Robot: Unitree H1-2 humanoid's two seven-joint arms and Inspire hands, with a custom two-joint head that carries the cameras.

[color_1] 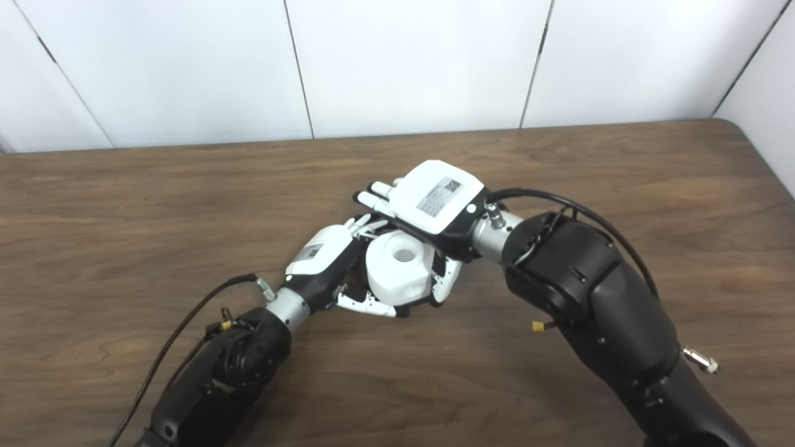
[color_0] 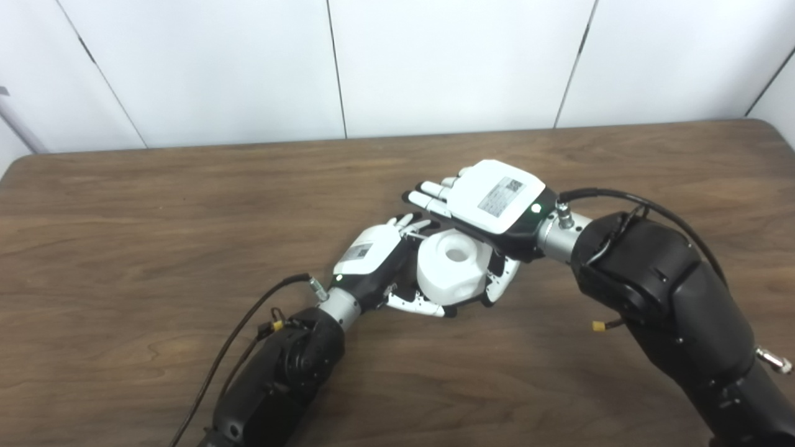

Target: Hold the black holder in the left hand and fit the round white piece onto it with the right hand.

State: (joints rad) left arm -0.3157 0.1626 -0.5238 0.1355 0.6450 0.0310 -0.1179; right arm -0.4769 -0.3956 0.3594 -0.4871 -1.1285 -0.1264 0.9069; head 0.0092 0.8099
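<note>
The round white piece (color_0: 452, 267), with a hole in its top, sits between my two hands above the middle of the table. My left hand (color_0: 367, 257) comes in from the lower left and wraps around its near and left side, thumb (color_0: 417, 306) under its front edge. The black holder is almost wholly hidden inside that hand and beneath the white piece. My right hand (color_0: 497, 200) reaches over from the right, palm down. Its thumb (color_0: 504, 278) presses the piece's right side, and its fingers (color_0: 430, 195) extend past the far side.
The brown wooden table (color_0: 186, 205) stretches wide on both sides of the hands. White wall panels (color_0: 435, 62) stand behind its far edge. A black cable (color_0: 248, 323) trails from the left wrist, and another loops over the right forearm (color_0: 652, 279).
</note>
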